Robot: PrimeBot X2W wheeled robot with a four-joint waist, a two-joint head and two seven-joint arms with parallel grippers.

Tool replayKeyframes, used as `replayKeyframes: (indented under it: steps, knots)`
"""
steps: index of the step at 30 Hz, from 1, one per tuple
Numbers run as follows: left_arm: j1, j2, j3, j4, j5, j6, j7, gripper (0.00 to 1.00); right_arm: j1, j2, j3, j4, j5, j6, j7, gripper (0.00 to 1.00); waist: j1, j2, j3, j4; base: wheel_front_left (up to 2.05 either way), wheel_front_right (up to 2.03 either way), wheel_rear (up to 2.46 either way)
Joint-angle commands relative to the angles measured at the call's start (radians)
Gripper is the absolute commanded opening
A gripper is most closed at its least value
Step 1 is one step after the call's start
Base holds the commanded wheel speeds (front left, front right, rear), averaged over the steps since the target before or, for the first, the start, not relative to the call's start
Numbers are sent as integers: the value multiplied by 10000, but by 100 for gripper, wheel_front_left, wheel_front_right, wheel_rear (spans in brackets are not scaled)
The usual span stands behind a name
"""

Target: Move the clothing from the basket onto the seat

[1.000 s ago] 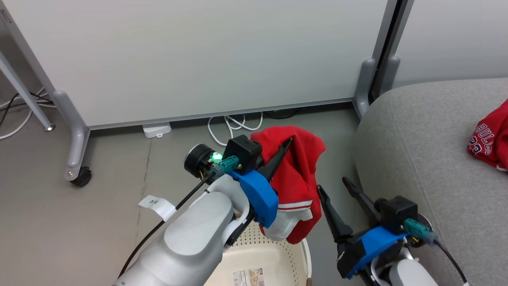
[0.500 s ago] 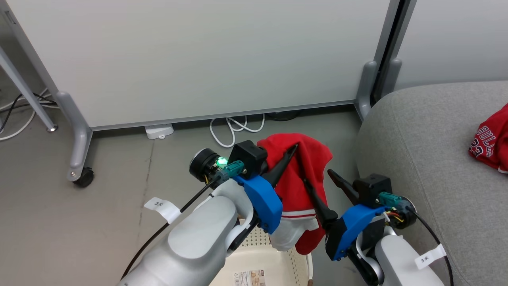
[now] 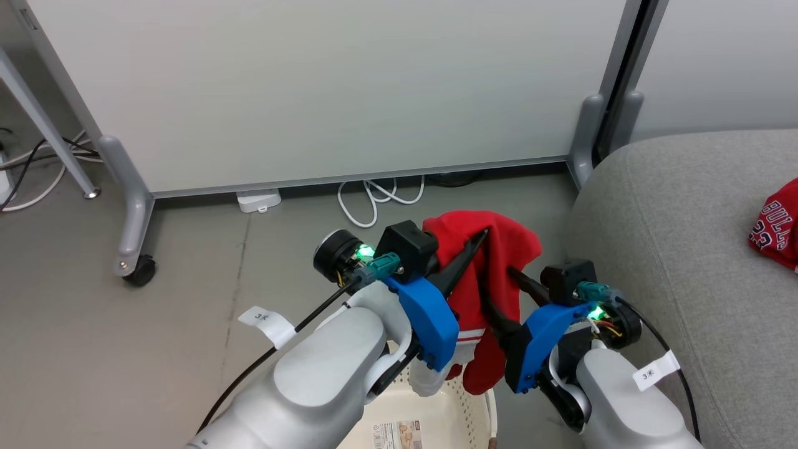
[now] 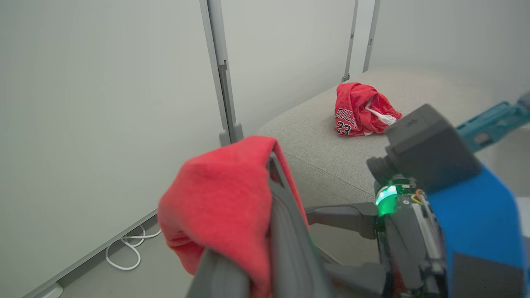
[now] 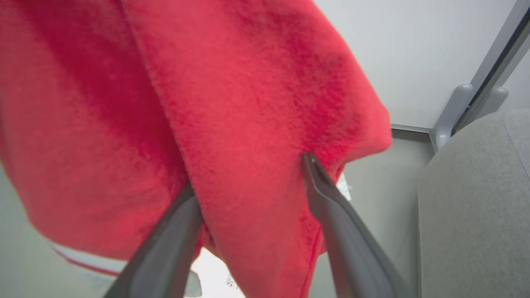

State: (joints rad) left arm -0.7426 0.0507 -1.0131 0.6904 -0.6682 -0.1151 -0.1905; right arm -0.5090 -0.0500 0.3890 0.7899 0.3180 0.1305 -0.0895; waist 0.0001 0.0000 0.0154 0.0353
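Rising from the lower right, the wide-open right gripper (image 3: 495,284) now straddles the red garment (image 3: 508,240) hanging at centre frame, pinched tight by the left gripper (image 3: 477,243), seemingly readying a handover.

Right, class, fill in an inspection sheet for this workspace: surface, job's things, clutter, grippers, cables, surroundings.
Surface: grey floor; grey seat at right.
Job's things: red garment hangs from left gripper above basket; lettered garment lies on seat.
Clutter: white box on floor by panel.
Grippers: left gripper shut on red garment; right gripper open, astride it.
Cables: white cable looped on floor; dark cables far left.
Surroundings: panel stands on castor.
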Motion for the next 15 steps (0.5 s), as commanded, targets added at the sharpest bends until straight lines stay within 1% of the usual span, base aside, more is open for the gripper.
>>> replayKeyframes:
  steps: [1,8,9,10,11,12,15]
  knots:
    - [-195,-2,-67,-107,-67,44,25,0,-370,-8,93,349,178,5,-158,100,-1,0,23,38,0,0,0]
    - [-214,-2,-360,-310,-189,37,77,0,-1080,-7,391,1357,735,5,-704,100,-1,0,44,105,0,0,0]
    - [-219,-2,-403,-332,-194,40,90,0,-1154,-7,463,1447,865,5,-794,94,-1,0,40,110,0,0,0]
    - [-226,-2,-439,-346,-225,50,95,0,-1229,-7,533,1523,978,5,-855,49,-1,0,34,112,0,0,0]
    - [-234,-2,-466,-354,-249,59,103,0,-1304,-7,604,1600,1105,5,-928,18,-1,0,29,113,0,0,0]
    - [-237,-2,-488,-355,-270,68,103,0,-1360,-7,692,1657,1206,5,-1016,0,-1,0,18,111,0,0,0]
    - [-244,-3,-539,-328,-311,94,101,0,-1449,-7,923,1865,1488,5,-1164,0,-1,0,0,101,0,0,0]
